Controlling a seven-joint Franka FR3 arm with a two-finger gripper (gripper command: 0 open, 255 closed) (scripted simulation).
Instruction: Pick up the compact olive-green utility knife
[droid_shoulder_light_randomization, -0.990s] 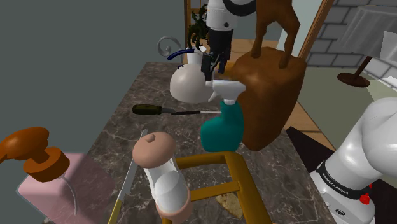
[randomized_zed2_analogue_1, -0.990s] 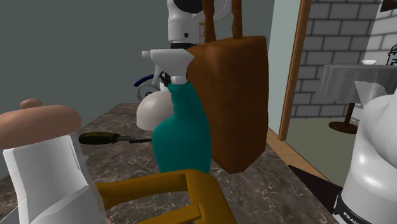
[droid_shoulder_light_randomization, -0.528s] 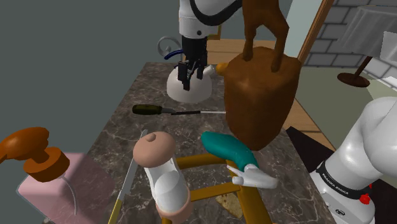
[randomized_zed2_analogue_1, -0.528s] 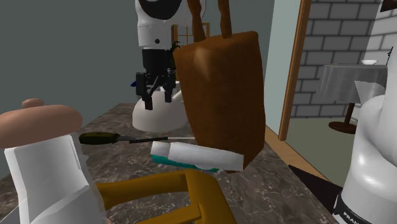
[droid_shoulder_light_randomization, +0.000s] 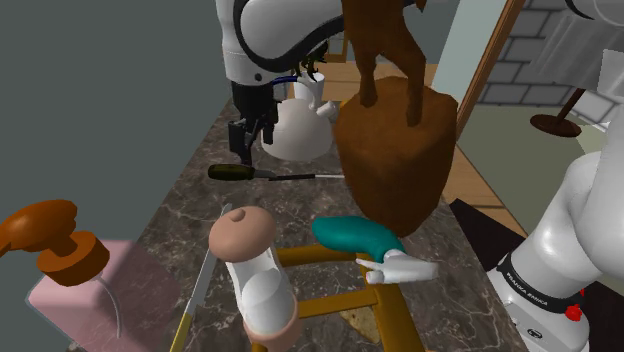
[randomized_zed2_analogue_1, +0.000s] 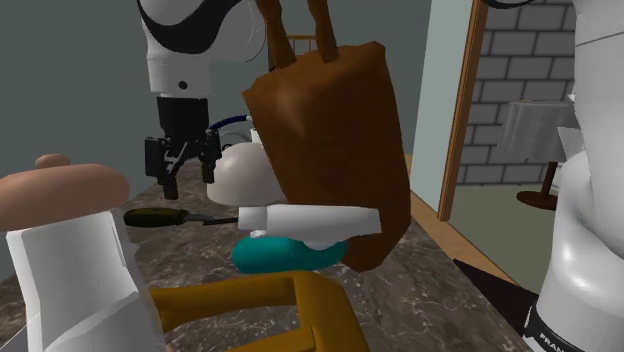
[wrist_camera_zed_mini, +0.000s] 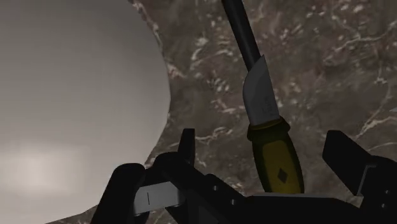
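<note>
The utility knife lies flat on the dark marble counter (droid_shoulder_light_randomization: 190, 215). Its dark olive handle (droid_shoulder_light_randomization: 230, 172) points to the shoulder view's left and its silver blade to the right. My gripper (droid_shoulder_light_randomization: 247, 152) hangs open just above the handle end, not touching it. In the second exterior view the gripper (randomized_zed2_analogue_1: 187, 172) hovers over the knife (randomized_zed2_analogue_1: 160, 216). In the wrist view the knife handle (wrist_camera_zed_mini: 277, 159) lies between the spread fingers of the gripper (wrist_camera_zed_mini: 262, 141), nearer one finger than the other.
A white round jug (droid_shoulder_light_randomization: 298, 125) stands right beside the gripper. A tall brown bag (droid_shoulder_light_randomization: 390, 150) leans behind the blade. A teal spray bottle (droid_shoulder_light_randomization: 355, 238) lies on a yellow wooden frame (droid_shoulder_light_randomization: 385, 305). A tan-lidded white jar (droid_shoulder_light_randomization: 245, 245) and a pink box (droid_shoulder_light_randomization: 60, 295) stand near the front.
The gripper moved to the shoulder view's left and down, from over the white jug to above the knife handle. The spray bottle toppled onto its side and the brown bag shifted.
</note>
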